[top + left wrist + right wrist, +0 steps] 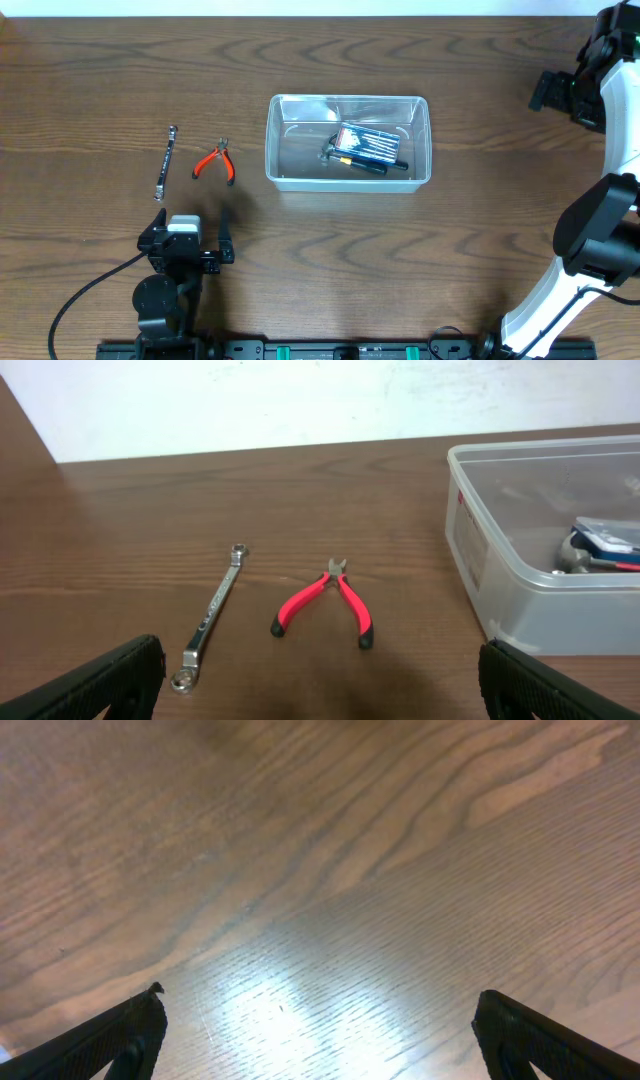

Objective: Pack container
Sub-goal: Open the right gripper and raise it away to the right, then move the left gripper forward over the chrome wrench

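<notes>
The clear plastic container (272,140) stands mid-table and shows in the left wrist view (500,575) at the right. Inside it lie a blue-and-red screwdriver set case (370,143), a black-handled screwdriver (375,166) and a small metal-headed tool (330,151). Red-handled pliers (214,162) (305,600) and a steel wrench (166,160) (213,615) lie on the table left of the container. My left gripper (188,238) (320,695) is open and empty, raised and near of the pliers. My right gripper (550,92) (320,1040) is open and empty, far right of the container over bare wood.
The table is dark wood-grain (450,260). The right arm's white links (600,230) rise along the right edge. A black cable (90,290) runs from the left arm's base at the front left. A white wall (300,400) lies beyond the far edge.
</notes>
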Tool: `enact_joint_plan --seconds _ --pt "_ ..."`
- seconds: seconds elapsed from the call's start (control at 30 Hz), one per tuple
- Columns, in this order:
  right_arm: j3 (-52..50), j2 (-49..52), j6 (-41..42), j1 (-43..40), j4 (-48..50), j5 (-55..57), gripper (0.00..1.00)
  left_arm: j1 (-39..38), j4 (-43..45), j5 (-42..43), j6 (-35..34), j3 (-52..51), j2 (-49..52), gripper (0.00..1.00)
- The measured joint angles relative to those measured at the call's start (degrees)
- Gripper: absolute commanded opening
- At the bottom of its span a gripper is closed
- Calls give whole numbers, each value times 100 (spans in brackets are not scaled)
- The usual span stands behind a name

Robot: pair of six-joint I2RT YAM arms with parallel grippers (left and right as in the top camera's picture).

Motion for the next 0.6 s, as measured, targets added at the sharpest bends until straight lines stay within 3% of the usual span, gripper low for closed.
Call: enact_joint_plan --seconds 0.3,0.47,0.6 --pt "-22 0 0 0 2 -4 99 2 -219 2 -579 516 549 98" --pt "-26 2 0 0 2 -15 99 4 -1228 2 -533 2277 2258 98" --pt "-33 2 0 0 2 -20 99 7 -2623 0 -363 4041 4234 98"
